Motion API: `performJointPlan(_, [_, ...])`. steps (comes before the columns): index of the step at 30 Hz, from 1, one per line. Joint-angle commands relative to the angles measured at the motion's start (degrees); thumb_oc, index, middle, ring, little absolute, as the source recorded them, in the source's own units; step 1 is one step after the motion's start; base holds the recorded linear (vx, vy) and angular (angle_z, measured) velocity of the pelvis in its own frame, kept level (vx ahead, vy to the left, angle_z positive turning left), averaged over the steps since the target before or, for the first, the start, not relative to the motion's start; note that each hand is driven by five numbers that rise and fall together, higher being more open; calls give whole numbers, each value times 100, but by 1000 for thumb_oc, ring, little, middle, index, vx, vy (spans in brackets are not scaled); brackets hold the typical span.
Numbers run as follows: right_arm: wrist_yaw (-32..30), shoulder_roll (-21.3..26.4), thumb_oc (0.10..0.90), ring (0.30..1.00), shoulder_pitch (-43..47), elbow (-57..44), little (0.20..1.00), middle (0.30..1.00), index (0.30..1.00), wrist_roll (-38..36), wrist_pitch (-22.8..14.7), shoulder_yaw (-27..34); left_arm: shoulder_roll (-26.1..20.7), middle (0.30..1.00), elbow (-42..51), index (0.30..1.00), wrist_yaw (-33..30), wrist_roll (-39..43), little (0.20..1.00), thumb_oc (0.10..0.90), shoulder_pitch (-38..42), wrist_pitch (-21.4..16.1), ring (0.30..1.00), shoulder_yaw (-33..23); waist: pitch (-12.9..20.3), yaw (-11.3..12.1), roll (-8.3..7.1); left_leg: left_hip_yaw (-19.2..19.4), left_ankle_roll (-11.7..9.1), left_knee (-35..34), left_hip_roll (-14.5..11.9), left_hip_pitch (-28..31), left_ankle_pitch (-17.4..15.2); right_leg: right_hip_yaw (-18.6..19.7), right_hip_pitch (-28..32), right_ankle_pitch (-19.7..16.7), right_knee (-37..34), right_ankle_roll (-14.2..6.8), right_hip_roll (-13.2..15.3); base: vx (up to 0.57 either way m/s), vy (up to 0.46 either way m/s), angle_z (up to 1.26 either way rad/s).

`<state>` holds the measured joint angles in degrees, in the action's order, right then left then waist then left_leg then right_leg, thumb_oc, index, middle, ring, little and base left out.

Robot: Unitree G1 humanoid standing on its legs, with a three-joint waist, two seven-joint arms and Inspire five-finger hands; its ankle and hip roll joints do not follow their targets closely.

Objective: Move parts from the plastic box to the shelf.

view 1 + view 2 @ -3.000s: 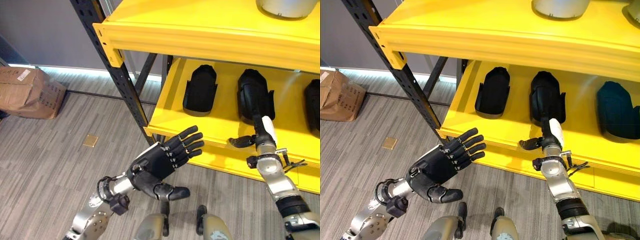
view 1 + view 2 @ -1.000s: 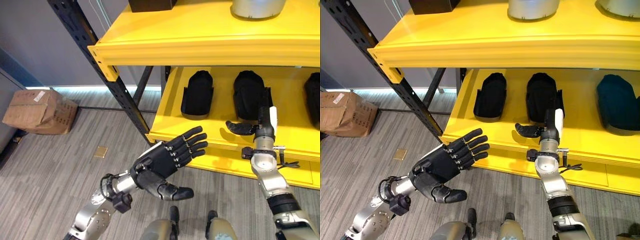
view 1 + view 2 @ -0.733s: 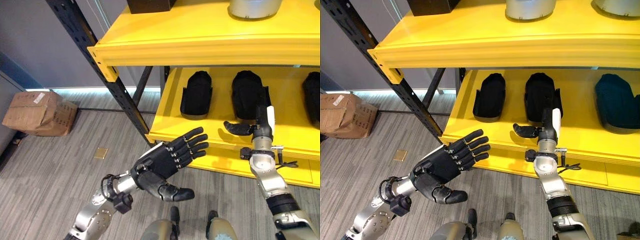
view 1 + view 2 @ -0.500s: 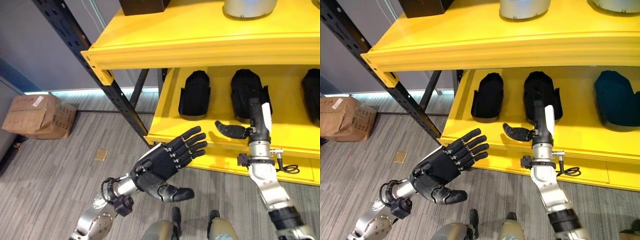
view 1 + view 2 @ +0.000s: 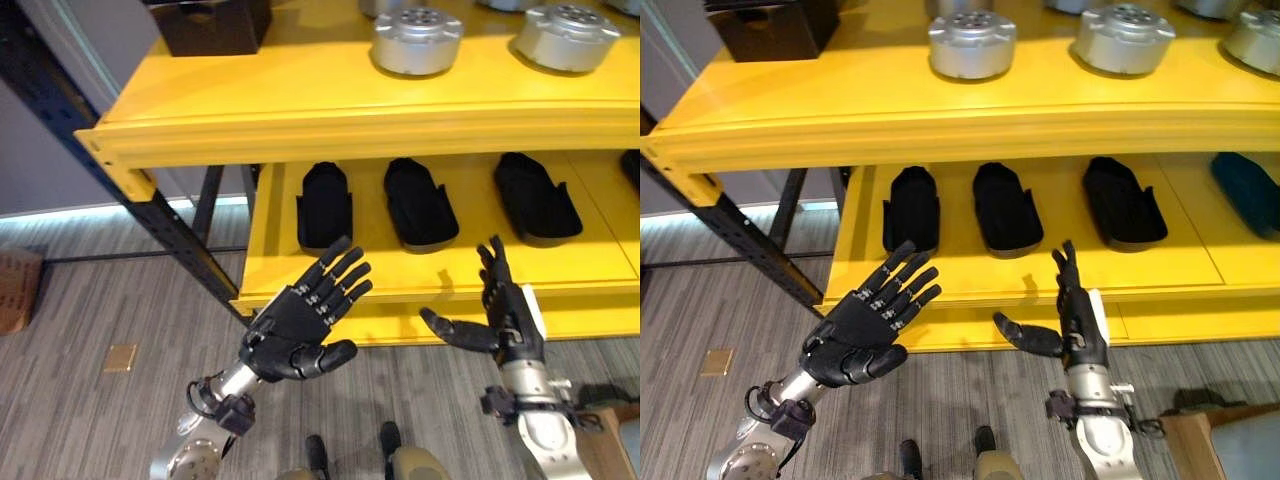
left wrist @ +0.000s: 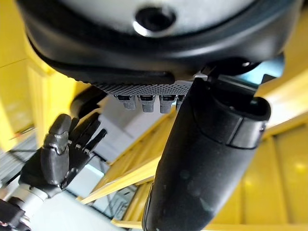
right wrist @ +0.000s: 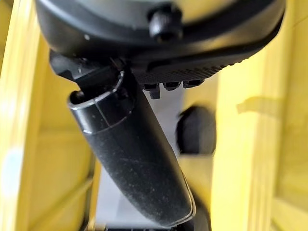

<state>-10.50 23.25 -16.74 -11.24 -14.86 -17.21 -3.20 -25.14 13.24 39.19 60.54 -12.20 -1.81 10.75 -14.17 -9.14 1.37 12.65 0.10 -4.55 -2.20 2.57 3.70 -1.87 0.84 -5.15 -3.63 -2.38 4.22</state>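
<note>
Just open hands (image 5: 300, 320) before shelf (image 5: 300, 110)

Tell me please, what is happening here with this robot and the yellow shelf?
The robot stands before a yellow shelf. Both hands are empty and open: the left hand and the right hand hover in front of the lower level, touching nothing. On that level lie black parts in a row, and on the upper level stand silver round parts and a black box. No part is being carried at this moment.
</note>
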Motion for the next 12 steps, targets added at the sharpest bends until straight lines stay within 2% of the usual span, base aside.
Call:
performJointPlan(1, [-46, 236, 900, 1000, 786, -515, 1000, 1000, 1000, -135, -766, 160, 71, 1000, 385, 1000, 285, 364, 1000, 900, 247, -705, 1000, -30, 491, 57, -85, -7, -454, -45, -766, 222, -134, 19, 114, 72, -137, -496, 517, -22, 17, -12])
performJointPlan(4, [-87, 198, 900, 1000, 800, -531, 1000, 1000, 1000, -194, -707, 213, 93, 1000, 433, 1000, 270, 663, 1000, 900, 314, -686, 1000, -95, 557, 57, -110, 47, -448, -45, -767, 248, -181, 39, 101, 64, -137, -524, 515, -9, 12, -14])
performJointPlan(12, [-40, 167, 900, 1000, 740, -626, 1000, 1000, 1000, -81, -556, 215, 90, 1000, 513, 1000, 154, 604, 1000, 900, 360, -805, 1000, -292, 640, 63, -146, 148, -419, -45, -786, 357, -251, 38, 149, 102, -137, -510, 501, 2, 2, -1])
